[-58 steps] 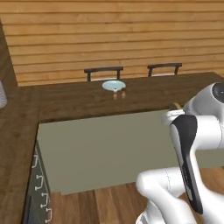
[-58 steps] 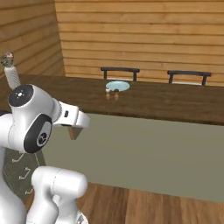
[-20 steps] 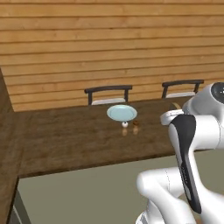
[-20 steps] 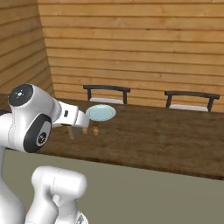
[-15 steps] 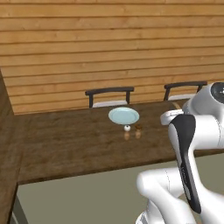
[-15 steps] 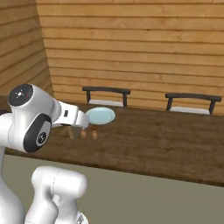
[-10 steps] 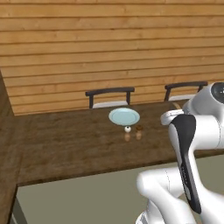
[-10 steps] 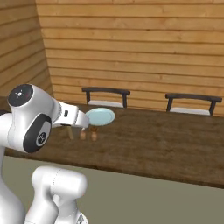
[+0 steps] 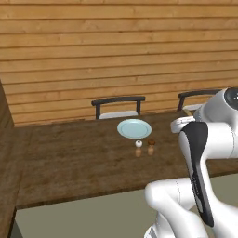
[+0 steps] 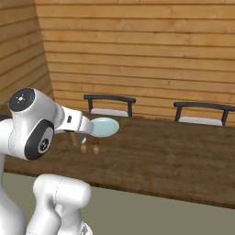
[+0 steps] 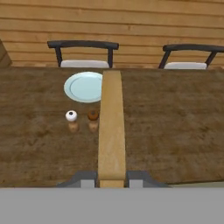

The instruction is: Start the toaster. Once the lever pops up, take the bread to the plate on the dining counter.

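Bread (image 11: 111, 131): held edge-on in the closed tool (image 11: 111, 178), long axis pointing away up centre frame. Plate (image 11: 86, 86) lies ahead, just left of the slice, on the worktop (image 11: 175, 127), behind two small shakers (image 11: 82, 120).

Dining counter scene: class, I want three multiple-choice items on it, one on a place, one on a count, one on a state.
1. Where do the two small shakers stand on the dining counter?
A. On the plate
B. Just in front of the plate, on the robot's side
C. On a chair seat

2. How many chairs stand behind the counter?
A. One
B. Two
C. Four

3. What is the state of the claw?
A. Shut on the bread
B. Wide open, holding nothing
C. Shut on a shaker

Key: 1 B, the pair sits nearer than the plate. 2 B, two dark backrests show. 3 A, in the hand view the bread runs edge-on from between the fingertips.
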You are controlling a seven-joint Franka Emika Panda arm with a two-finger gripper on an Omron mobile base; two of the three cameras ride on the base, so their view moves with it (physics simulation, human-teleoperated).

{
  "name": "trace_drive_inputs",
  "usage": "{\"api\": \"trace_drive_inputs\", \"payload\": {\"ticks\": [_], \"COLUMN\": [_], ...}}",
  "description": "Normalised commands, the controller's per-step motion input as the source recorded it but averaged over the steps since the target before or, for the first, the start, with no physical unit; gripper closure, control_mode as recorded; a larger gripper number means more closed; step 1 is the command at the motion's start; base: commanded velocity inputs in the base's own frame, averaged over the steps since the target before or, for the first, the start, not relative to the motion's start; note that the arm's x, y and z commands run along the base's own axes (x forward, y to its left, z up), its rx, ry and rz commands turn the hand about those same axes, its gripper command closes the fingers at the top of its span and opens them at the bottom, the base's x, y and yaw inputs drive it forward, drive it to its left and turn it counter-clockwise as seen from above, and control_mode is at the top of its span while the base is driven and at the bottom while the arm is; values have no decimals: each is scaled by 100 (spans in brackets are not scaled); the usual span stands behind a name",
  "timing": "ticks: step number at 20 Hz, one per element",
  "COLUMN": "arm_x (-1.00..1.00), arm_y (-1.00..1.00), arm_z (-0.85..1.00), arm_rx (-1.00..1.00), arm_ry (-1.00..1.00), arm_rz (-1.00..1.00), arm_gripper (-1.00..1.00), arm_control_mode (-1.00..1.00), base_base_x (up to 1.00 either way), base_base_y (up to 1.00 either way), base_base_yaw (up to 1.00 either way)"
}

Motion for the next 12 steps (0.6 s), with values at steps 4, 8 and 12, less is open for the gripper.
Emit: {"api": "trace_drive_inputs", "payload": {"ticks": [4,8,12], "arm_x": [0,0,53], "arm_y": [0,0,6], "arm_z": [0,0,0], "arm_rx": [0,0,0], "arm_ry": [0,0,1], "arm_rz": [0,0,1], "arm_gripper": [100,100,100], "arm_control_mode": [100,100,-100], "base_base_x": [31,17,9], "base_base_y": [0,0,0], "base_base_yaw": [0,0,0]}}
